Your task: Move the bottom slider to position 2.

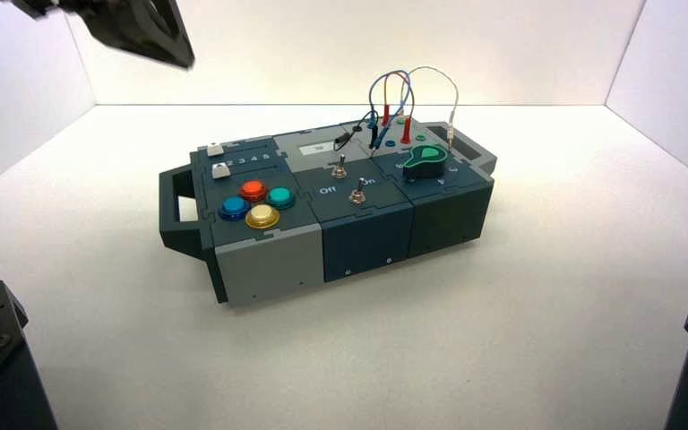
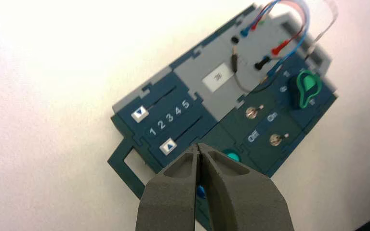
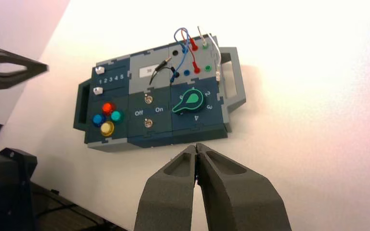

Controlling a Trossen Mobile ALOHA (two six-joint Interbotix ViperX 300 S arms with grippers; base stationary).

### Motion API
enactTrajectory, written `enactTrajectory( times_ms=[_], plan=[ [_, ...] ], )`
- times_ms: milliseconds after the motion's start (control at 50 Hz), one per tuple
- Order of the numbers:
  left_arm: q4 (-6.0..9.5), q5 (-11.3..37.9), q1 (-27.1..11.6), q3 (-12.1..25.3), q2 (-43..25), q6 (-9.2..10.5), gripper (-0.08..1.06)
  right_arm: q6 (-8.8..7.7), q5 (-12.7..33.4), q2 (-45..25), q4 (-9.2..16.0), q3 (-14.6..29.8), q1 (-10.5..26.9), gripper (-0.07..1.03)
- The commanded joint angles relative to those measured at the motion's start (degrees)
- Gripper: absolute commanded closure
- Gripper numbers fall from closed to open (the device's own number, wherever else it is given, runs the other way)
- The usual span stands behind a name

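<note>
The left gripper, a dark grey one with tapered fingers, hangs high above the tabletop, up in the left corner of the high view and well apart from the box. Its fingertips are together, with nothing clamped between them.

The bottom slider, a small white squarish plastic knob marked with a dark triangle, sits at the "1" end of its track — short of the small white printed digit "2" on the dark blue panel. The matching white knob of the other slider is also at the "1" end, across the row of numerals. Beside the bottom slider's panel are four round buttons: red, blue, green and yellow.

The right gripper, likewise dark grey, is idle above the tabletop — its fingertips together and apart from the box.
</note>
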State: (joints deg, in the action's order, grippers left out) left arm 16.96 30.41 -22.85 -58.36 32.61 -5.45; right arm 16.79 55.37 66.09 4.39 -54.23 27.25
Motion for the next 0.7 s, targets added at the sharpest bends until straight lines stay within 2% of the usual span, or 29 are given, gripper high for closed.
enactTrajectory(
  times_ms=[20, 120, 400, 560, 700],
  plan=[
    [-0.09, 0.70, -0.09, 2.37, -3.34, -0.35, 1.01, -0.09, 0.88, 0.62, 0.09, 2.64, 0.09, 0.98],
    [-0.09, 0.62, -0.09, 2.55, -4.83, -0.35, 1.01, -0.09, 2.02, 1.14, -0.09, 2.64, 0.09, 0.98],
    [-0.09, 1.05, 0.35, 2.99, -7.73, 1.23, 1.01, -0.53, 2.64, 0.00, -0.26, 4.31, 0.09, 0.98],
    [-0.09, 1.05, 2.72, 1.93, -10.37, 1.23, 1.01, -1.58, 3.08, -0.79, -0.18, 4.66, 0.09, 0.98],
    [-0.18, 0.35, 4.13, 0.88, -10.81, 0.70, 1.01, -1.85, 3.43, -0.88, -0.18, 4.39, 0.09, 0.98]
  ],
)
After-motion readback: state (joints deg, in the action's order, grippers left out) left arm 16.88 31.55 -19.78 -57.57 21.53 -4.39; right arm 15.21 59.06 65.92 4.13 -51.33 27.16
